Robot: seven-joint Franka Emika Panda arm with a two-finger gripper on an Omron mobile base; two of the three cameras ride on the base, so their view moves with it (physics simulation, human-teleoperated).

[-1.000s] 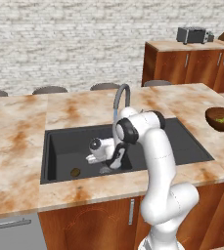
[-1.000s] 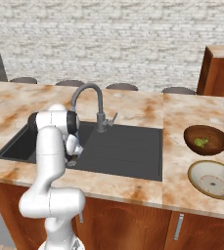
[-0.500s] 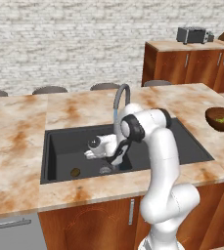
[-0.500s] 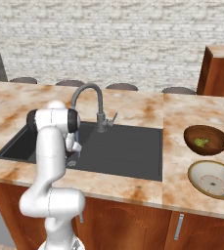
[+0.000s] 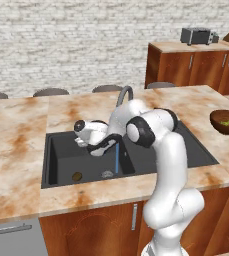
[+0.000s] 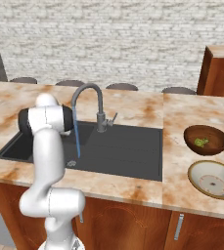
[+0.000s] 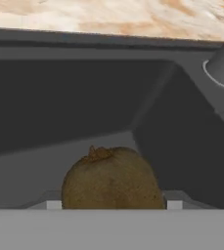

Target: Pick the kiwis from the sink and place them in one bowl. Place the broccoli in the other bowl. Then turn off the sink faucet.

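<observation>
Your gripper [image 7: 111, 207] is clamping a brown kiwi [image 7: 111, 178]; in the hand view the fruit is sitting squarely between the two tips, above the dark floor of the sink [image 7: 45, 112]. In the left base view the gripper [image 5: 93, 146] is hanging over the left half of the sink [image 5: 61, 155], well above its bottom. A second kiwi [image 5: 77, 176] is lying on the sink floor near the front wall, just beside the round drain [image 5: 107, 174]. The faucet [image 6: 91, 105] is running: a thin blue stream [image 6: 77, 141] is falling to the drain. To your right on the counter [image 6: 182, 166], the dark wooden bowl [image 6: 206, 139] is holding the yellow-green broccoli [image 6: 200, 142]. The cream bowl [image 6: 215, 179] is standing just in front of it, nearer the counter edge.
</observation>
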